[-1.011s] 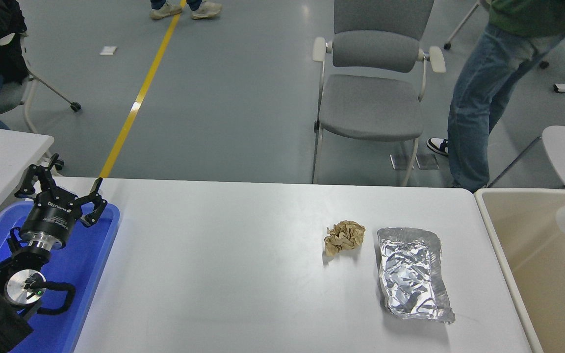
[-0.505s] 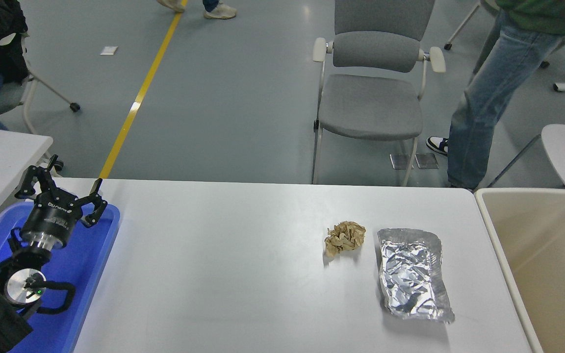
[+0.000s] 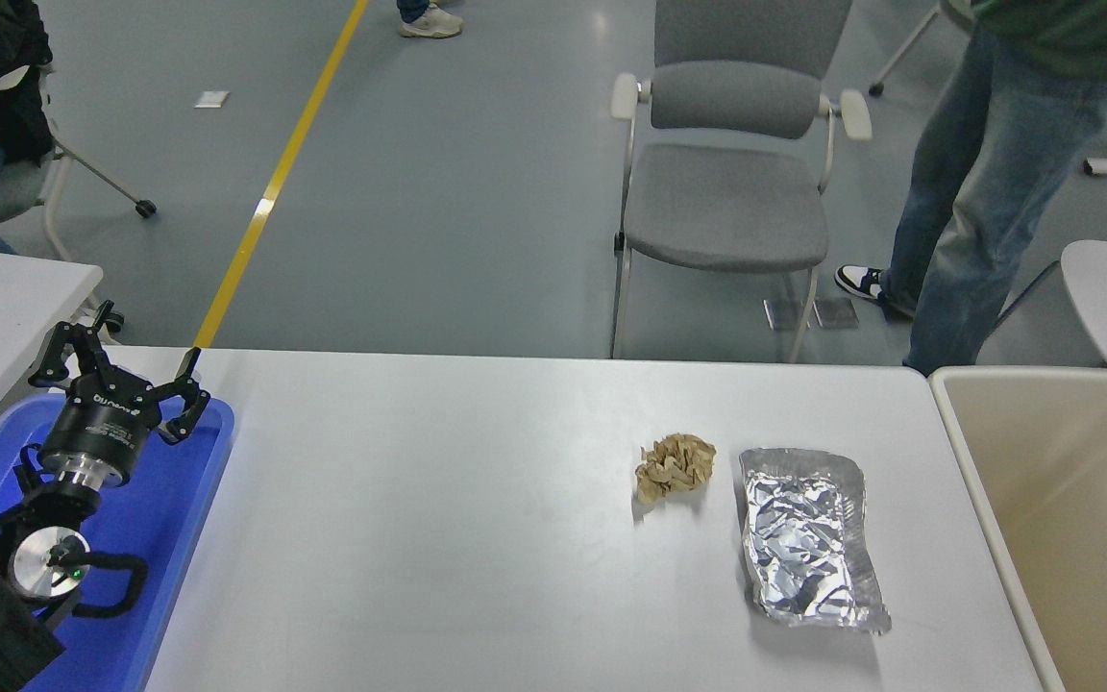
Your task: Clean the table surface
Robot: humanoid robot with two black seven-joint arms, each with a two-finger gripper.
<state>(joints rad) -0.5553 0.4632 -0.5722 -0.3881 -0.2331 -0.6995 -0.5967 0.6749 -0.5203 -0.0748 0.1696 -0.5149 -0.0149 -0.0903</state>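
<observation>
White table surface [image 3: 477,538] right of splayed left hand [image 3: 121,370]

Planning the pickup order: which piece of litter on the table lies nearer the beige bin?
The silver foil packet; it lies between the crumpled brown paper and the beige bin.

Blue tray [image 3: 179,538] left — paper wad [image 3: 674,466], foil pouch [image 3: 808,538].

White table surface [image 3: 438,538], crumpled brown paper [image 3: 675,465], foil pouch [image 3: 809,538], blue tray [image 3: 164,500]
</observation>
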